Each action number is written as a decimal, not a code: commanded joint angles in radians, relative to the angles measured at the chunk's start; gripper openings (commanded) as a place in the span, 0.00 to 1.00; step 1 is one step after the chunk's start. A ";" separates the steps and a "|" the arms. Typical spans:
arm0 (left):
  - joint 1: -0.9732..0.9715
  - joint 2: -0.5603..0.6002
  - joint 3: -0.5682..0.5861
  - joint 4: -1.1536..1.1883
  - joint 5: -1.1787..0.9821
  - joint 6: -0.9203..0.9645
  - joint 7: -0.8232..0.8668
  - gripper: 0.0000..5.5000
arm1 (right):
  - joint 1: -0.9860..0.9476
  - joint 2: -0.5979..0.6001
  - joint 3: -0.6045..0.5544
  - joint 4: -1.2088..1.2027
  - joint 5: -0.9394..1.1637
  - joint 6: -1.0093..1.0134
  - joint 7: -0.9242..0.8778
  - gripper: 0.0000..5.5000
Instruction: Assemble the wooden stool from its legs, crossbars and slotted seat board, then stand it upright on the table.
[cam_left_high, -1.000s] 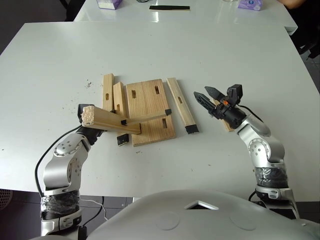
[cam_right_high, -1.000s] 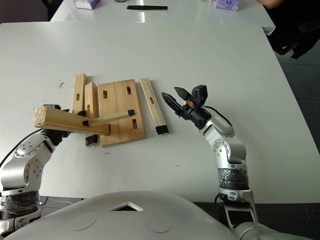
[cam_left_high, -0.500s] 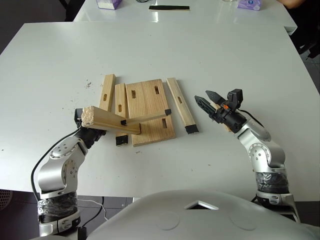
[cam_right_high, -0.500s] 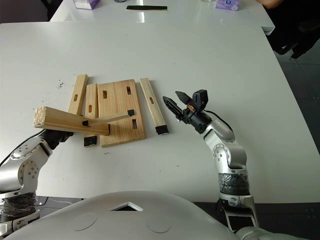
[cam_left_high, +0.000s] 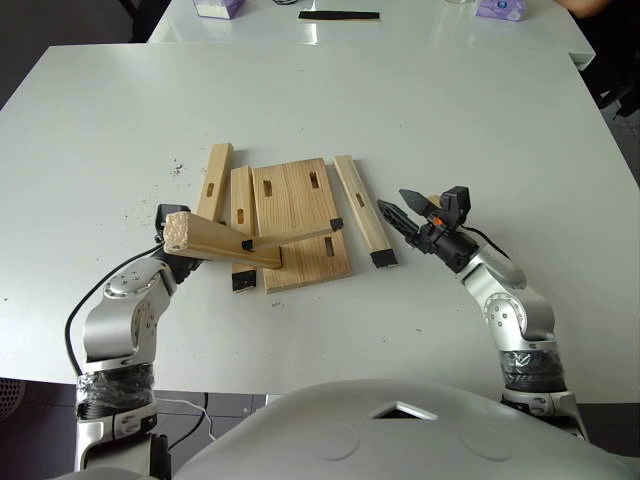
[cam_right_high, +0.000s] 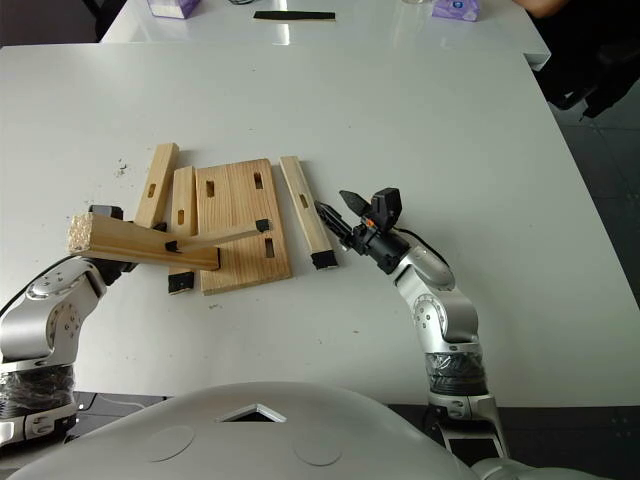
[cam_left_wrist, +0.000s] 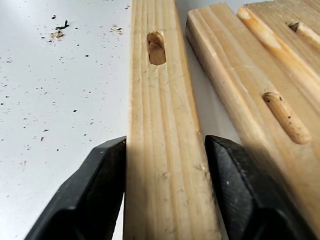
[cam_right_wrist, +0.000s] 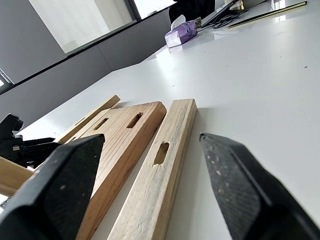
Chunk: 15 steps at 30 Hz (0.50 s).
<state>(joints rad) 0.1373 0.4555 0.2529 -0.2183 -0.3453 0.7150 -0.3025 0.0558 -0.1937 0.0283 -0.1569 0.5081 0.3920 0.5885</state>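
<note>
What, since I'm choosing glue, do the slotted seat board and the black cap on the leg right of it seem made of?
The pale rectangular slotted seat board looks like bare, matt softwood: straight grain, no gloss. The small black cap ending the wooden leg is perhaps rubber or plastic.

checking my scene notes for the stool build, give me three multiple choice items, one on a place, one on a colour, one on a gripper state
1. Where does the leg nearest the right gripper lie, seen from the right gripper?
A. flat on the table, right of the seat board
B. on top of the seat board
C. propped upright

2. What colour is that leg's near end cap?
A. white
B. red
C. black

3. What is the left gripper doing?
A. open over bare table
B. shut on the leg with a crossbar
C. shut on the seat board

1 A, it lies beside the board's right edge. 2 C, the cap is black. 3 B, its fingers press both sides of that leg.
</note>
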 joint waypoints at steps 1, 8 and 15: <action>0.032 -0.013 0.018 0.026 0.006 0.066 0.030 0.37 | -0.007 0.008 -0.030 0.003 0.005 -0.004 -0.029 0.64; -0.303 -0.081 0.209 -0.071 -0.208 0.042 0.108 0.37 | -0.166 -0.002 -0.089 0.017 -0.088 -0.017 -0.188 0.64; -0.704 0.005 0.397 -0.147 -0.814 0.053 0.024 0.37 | -0.621 -0.112 -0.157 0.091 -0.052 0.057 -0.190 0.64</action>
<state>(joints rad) -0.4269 0.3873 0.5641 -0.2817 -0.8870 0.7520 -0.1969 -0.3192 -0.2537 -0.0775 -0.0913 0.4087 0.4145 0.3680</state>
